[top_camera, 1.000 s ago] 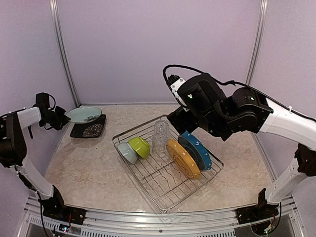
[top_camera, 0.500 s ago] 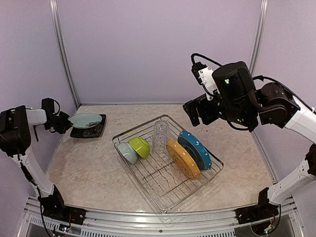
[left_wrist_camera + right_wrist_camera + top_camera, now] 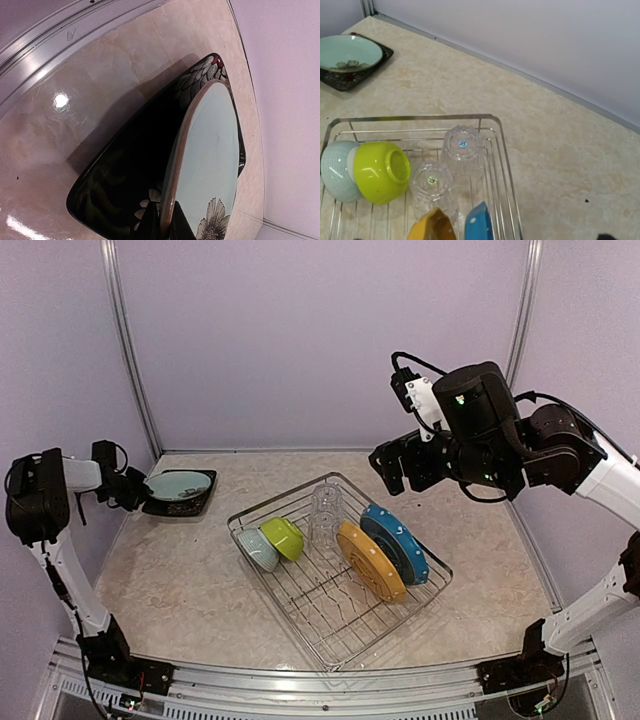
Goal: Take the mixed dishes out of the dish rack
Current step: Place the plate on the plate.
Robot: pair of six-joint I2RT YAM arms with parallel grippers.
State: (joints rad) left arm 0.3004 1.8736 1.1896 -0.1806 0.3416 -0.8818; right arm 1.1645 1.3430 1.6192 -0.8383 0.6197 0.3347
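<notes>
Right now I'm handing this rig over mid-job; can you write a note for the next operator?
Left gripper: shut on the teal plate, which rests on the black plate, far left.
Right gripper: open, empty, raised near the rack's far right edge.
Done: teal and black plates out.
Left: lime bowl, blue bowl, two glasses, orange plate, blue plate, all in the rack.

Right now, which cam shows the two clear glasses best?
Right wrist: both clear glasses show separately from above, inside the dish rack. Top external merges them into one blur; left wrist shows neither.
</notes>
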